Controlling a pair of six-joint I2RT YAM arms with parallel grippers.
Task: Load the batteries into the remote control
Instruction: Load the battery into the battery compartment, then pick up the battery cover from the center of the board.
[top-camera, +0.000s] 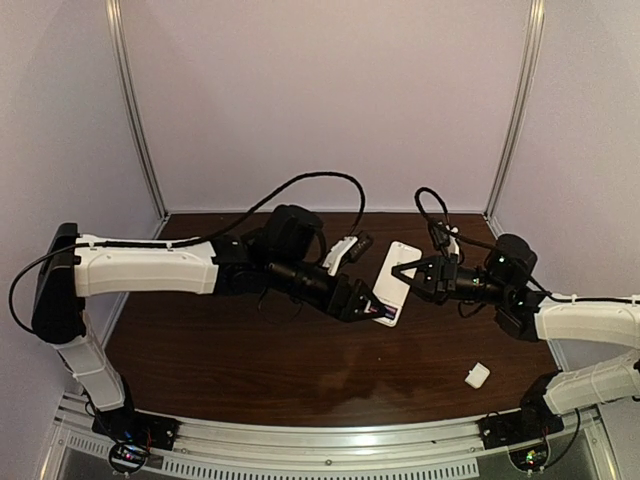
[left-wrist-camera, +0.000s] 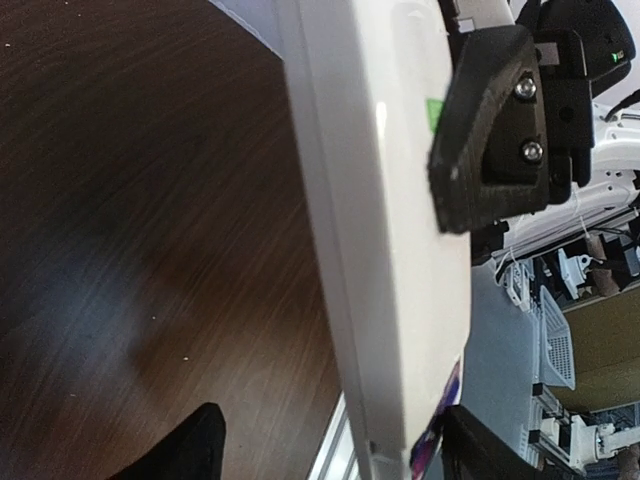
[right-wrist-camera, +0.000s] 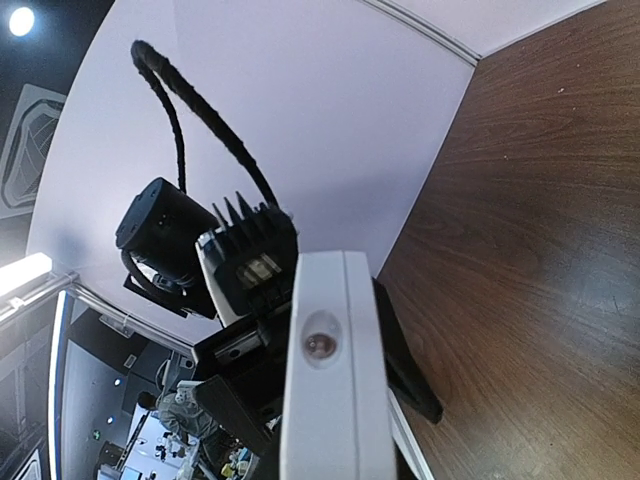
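The slim white remote control (top-camera: 397, 278) hangs plain back up above the middle of the dark worktop (top-camera: 250, 370), nearer its far edge, long axis running far to near and slightly askew, the purple-blue batteries (top-camera: 386, 316) showing only as a sliver at its near end.

We see the remote control (top-camera: 392, 292) as smooth glossy white plastic; table (top-camera: 250, 360) dark wood grain, slight sheen; right gripper (top-camera: 408, 276) fingers (left-wrist-camera: 485, 150) matt black plastic, slightly rough, shiny metal screws (left-wrist-camera: 527, 89).
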